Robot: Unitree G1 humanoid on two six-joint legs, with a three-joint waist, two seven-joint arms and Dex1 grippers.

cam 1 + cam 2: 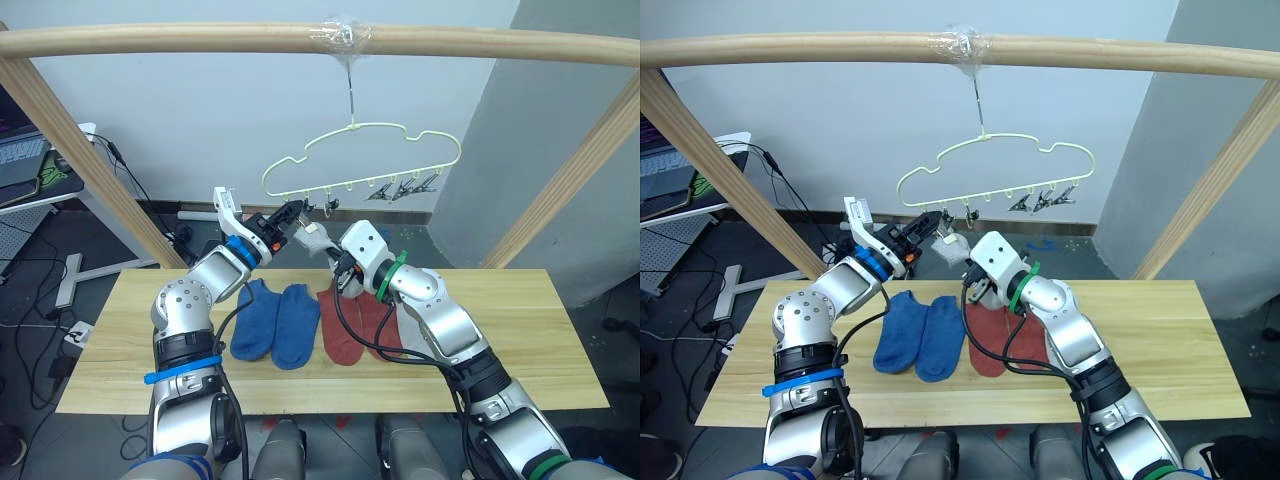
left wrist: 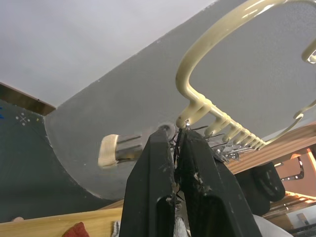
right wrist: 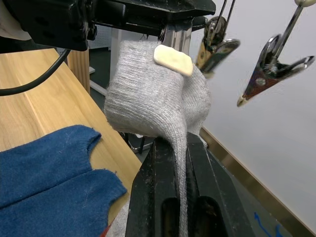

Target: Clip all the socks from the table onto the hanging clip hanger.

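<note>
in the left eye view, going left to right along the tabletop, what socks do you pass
blue sock → second blue sock → rust-red sock → second rust-red sock → light grey sock, partly under the right arm.

The table [image 1: 520, 330] is light wood planks; on it lie two blue socks [image 1: 275, 320] side by side, touching, with two red socks [image 1: 352, 325] just beside them
</note>
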